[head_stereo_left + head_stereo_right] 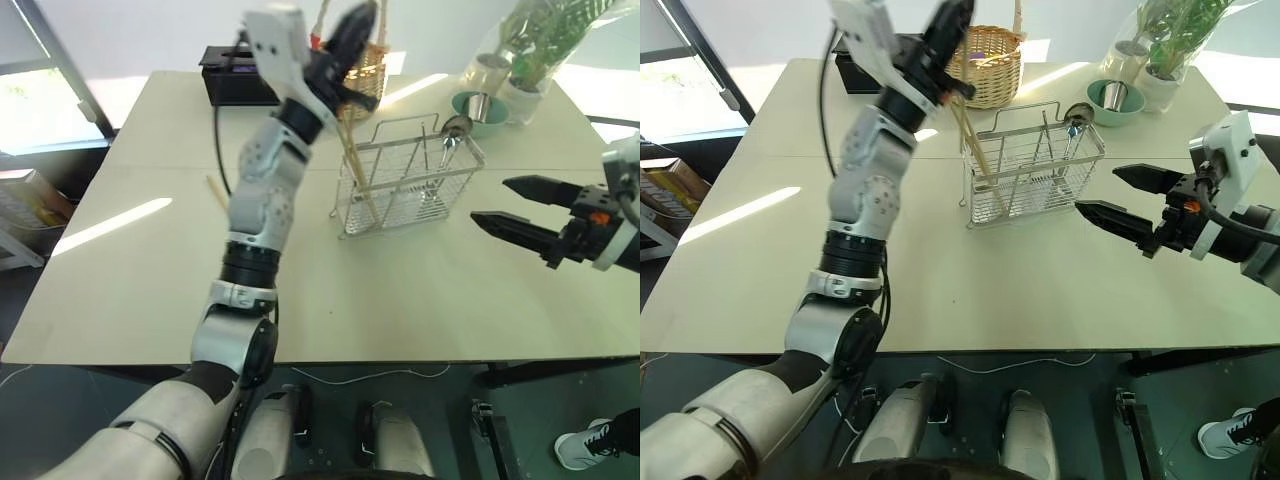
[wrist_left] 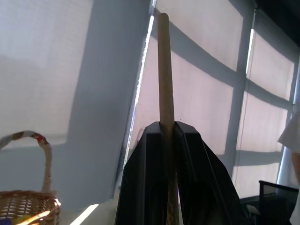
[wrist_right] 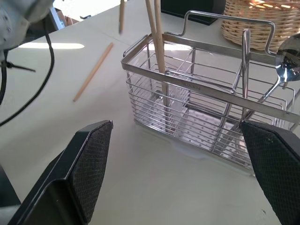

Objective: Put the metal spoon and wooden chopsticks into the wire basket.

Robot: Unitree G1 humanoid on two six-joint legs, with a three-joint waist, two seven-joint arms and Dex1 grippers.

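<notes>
I think this is a test room in an office building. I see a big pale table [image 1: 420, 290] with a black box [image 1: 232, 78] on it. Tall windows with white blinds [image 2: 206, 93] let in sun. Potted plants [image 1: 535, 45] and a wicker basket [image 1: 990, 62] sit at the back.

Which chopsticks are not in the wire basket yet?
The wooden chopstick in my left gripper and the one lying flat on the table, left of the wire basket; the others stand upright inside it.
</notes>
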